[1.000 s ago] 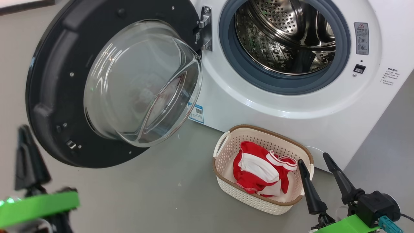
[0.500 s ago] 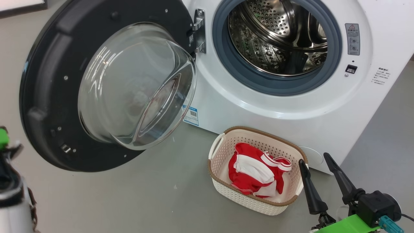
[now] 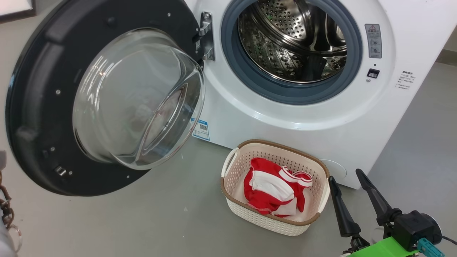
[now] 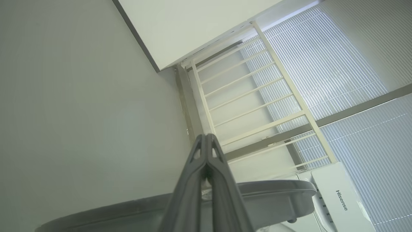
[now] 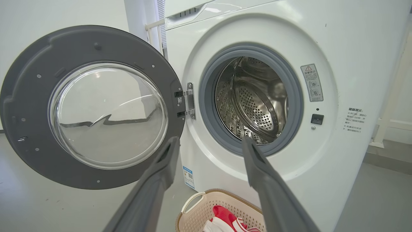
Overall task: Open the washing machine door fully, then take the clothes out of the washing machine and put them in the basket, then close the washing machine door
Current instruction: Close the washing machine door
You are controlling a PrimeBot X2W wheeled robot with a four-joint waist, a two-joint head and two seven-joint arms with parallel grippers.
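**A:** Where does the door stand?

**B:** The door (image 3: 43, 107) hangs wide open on its hinge at the left of the washing machine (image 3: 285, 121), with the glass bulge facing out. The drum (image 3: 289, 46) looks bare, though the rubber ring hides its front lip, so I can't swear nothing is caught there.

**A:** And the clothes?

**B:** The clothes (image 3: 271, 192) lie bunched in the basket (image 3: 275, 223), which sits on the floor (image 3: 142, 221) just below the opening and to the right of the door. Only the closing looks left to do.

**A:** What about the jaws?

**B:** The right jaws are spread wide and empty, hovering just beside the basket's right end. The left jaws are pressed together on nothing and point about level toward a white rack and a window. The grey curve under them is probably the door's rim.

**A:** What could go wrong?

**B:** A push close to the hinge would give little leverage, so the door might swing part way and stop unlatched. Thin closed tips could also skid off that glossy rim. The right arm sits near the machine's front, and if it lifts, the door could strike it. A hem on the rubber ring would stop the latch.
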